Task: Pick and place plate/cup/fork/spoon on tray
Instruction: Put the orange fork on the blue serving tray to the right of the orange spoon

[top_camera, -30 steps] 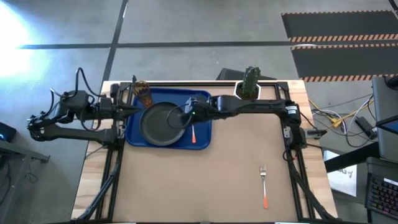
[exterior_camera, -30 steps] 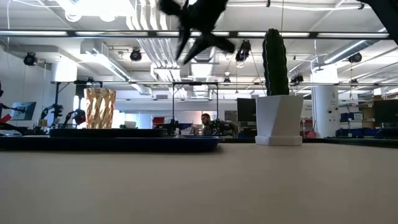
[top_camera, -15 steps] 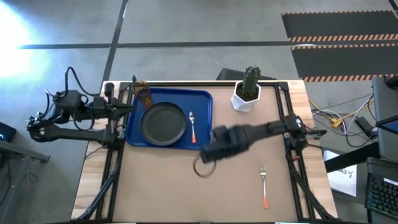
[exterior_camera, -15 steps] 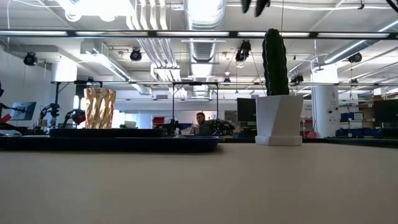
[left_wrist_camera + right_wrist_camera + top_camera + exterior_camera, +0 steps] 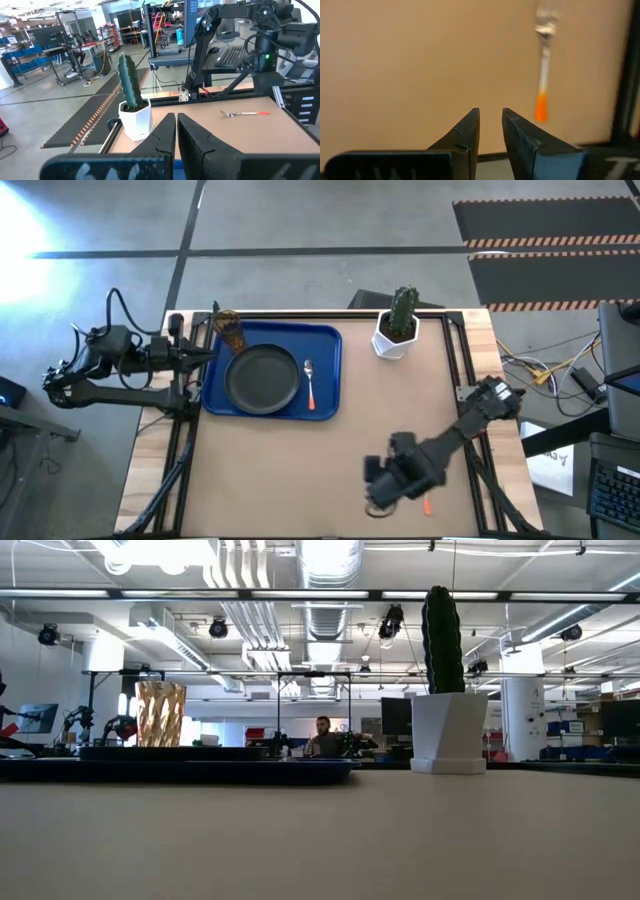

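The blue tray (image 5: 325, 345) lies at the table's far left. The dark plate (image 5: 262, 378) and the spoon (image 5: 310, 384) lie flat in it, and the amber cup (image 5: 230, 330) stands at its far left corner. The fork lies flat on the table near the right front; its orange handle (image 5: 427, 505) shows beside my right arm. It also shows in the right wrist view (image 5: 543, 75). My right gripper (image 5: 377, 496) hovers just left of the fork, empty, its fingers (image 5: 470, 131) a narrow gap apart. My left gripper (image 5: 207, 353) is shut and empty at the tray's left edge.
A white pot with a green cactus (image 5: 398, 328) stands at the far edge, right of the tray. It also shows in the low view (image 5: 447, 730). Bare brown tabletop lies between the tray and the fork. Dark frame rails run along the table's left and right edges.
My right gripper has left the spoon lying on the tray beside the plate. It has swung fast toward the table's near right, ending just left of the fork. My left gripper has drawn back a little toward the table's left edge.
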